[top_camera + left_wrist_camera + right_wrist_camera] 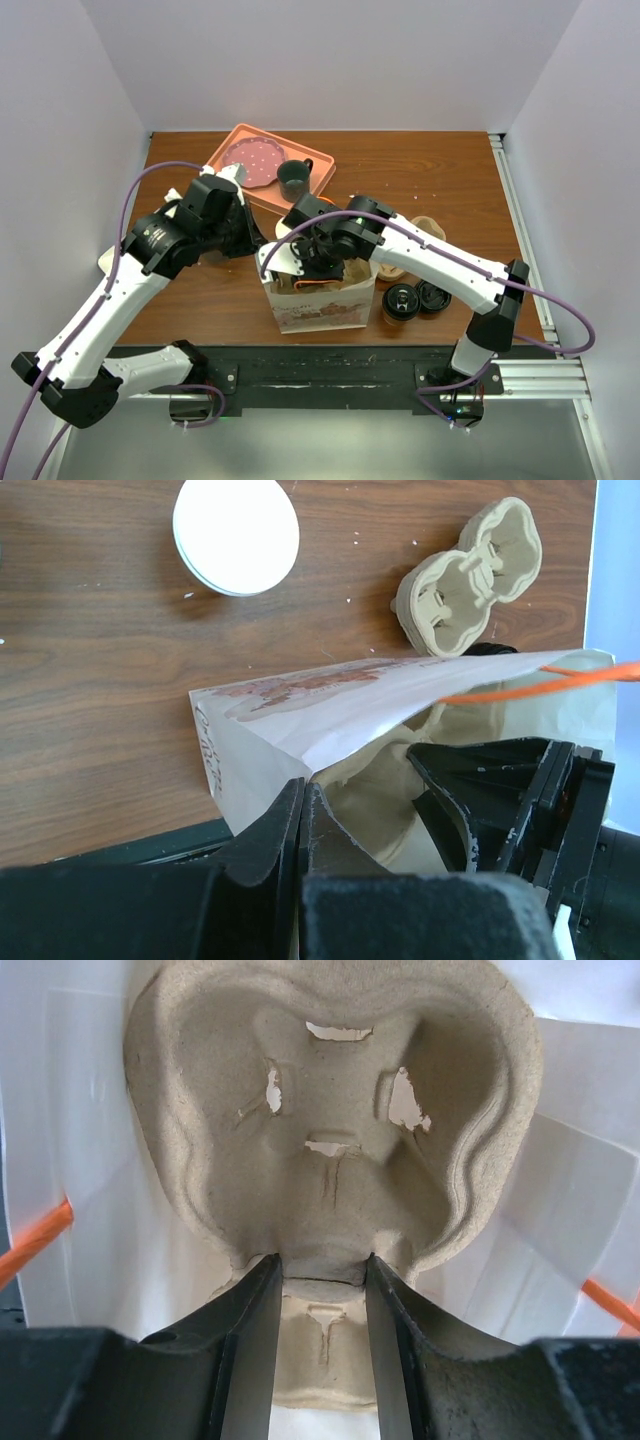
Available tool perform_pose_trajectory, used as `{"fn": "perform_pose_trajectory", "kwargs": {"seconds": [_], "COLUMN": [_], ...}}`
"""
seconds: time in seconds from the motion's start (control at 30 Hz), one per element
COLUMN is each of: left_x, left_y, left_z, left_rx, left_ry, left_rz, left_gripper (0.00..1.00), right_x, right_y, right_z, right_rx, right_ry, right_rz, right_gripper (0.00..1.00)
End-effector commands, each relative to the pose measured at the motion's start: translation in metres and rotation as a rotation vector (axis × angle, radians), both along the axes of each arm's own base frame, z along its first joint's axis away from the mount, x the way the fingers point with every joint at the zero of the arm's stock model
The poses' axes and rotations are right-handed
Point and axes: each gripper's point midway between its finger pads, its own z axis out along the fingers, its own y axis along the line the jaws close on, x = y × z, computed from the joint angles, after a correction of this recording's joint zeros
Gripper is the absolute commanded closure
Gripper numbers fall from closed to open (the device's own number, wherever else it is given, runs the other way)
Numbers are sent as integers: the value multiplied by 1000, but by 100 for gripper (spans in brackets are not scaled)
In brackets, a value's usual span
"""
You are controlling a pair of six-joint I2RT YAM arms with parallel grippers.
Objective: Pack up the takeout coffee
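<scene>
The wooden tabletop (450, 180) carries a white paper bag (320, 310) that stands upright at the middle of its near edge, mouth open, with orange string handles. The bag's broad face has a faint pinkish-brown print. Its narrow side bears a line of script, seen from the left wrist, that is too small and slanted to read with any certainty.

At the far edge, left of centre, lies a salmon tray (320, 160) holding a pink dotted plate (250, 160) and a dark green mug (293, 180).

A pulp cup carrier (330, 1110) sits inside the bag. The right pincer (320, 1265) reaches down into the mouth, its fingers partly apart and pressed against either side of the carrier's narrow waist. A second pulp carrier (470, 575) lies on the tabletop just right of the bag, largely covered by the right arm in the overhead view. A white round disc (235, 535) rests just behind the bag.

The left pincer (303, 795) is closed tight, pinching the bag's upper rim.

The takeout coffee (399, 303) stands outside the bag, just beside its right side at the near edge, black lid on. A loose black lid (434, 296) lies close against its right, with the right forearm passing just behind both.
</scene>
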Motion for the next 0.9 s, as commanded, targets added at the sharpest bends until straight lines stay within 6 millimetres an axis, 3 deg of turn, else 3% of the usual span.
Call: {"fn": "perform_pose_trajectory", "kwargs": {"seconds": [0.0, 0.6, 0.87], "left_x": [-3, -4, -3], "left_y": [-10, -6, -16], "left_z": [11, 14, 21], "left_rx": [-54, -32, -74], "left_ry": [-21, -18, -27], "left_rz": [-44, -39, -79], "left_gripper": [100, 100, 100], "right_x": [3, 15, 16], "right_y": [-2, -6, -10], "right_z": [-14, -13, -20], "right_rx": [-46, -65, -90], "right_ry": [24, 2, 0], "right_rz": [-106, -334, -358], "right_gripper": [61, 64, 62]}}
